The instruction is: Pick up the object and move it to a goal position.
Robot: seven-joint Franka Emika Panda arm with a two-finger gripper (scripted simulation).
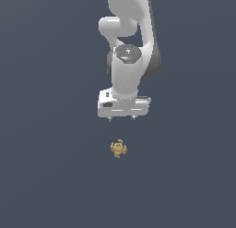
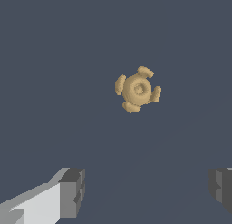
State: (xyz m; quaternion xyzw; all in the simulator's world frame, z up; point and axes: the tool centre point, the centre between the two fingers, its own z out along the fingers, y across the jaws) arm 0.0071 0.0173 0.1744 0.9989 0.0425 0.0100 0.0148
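While poised above the tiny tan-gold four-pronged knobbly piece [image 1: 119, 148] [image 2: 137, 89], white arm's gripper [image 1: 121, 118] [image 2: 146, 190] apart from it, jaws spread wide, empty.

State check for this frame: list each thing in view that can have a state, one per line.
gripper: open, jaws spread wide, holding nothing, raised clear of the object.
tan-gold pronged object: lying free on the dark surface, not between the fingers, not yet picked up.
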